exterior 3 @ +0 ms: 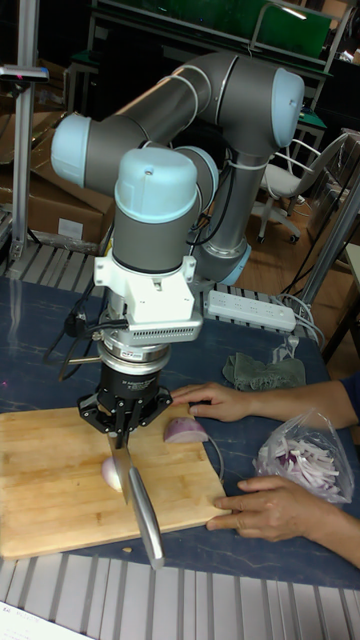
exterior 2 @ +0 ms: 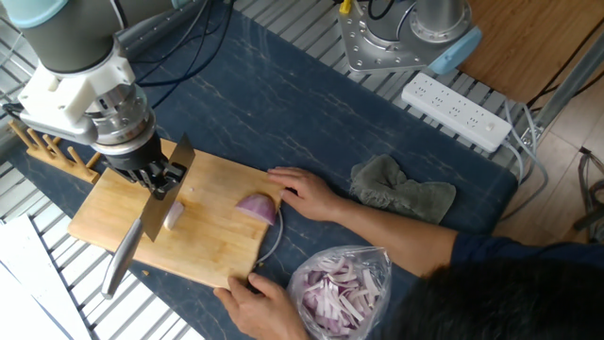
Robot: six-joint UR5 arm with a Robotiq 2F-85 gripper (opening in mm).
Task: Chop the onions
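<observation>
A knife [exterior 2: 142, 227] is held clamped in the closed fingers of the gripper [exterior 2: 156, 178], its blade set against the small pale wedge [exterior 2: 173, 215] on the cutting board [exterior 2: 203, 241]. The wedge appears still in one piece. The purple half-dome [exterior 2: 257, 208] lies uncut, just beside a person's hand [exterior 2: 304, 194] steadying the board. Most of the chopping is judged already done.
</observation>
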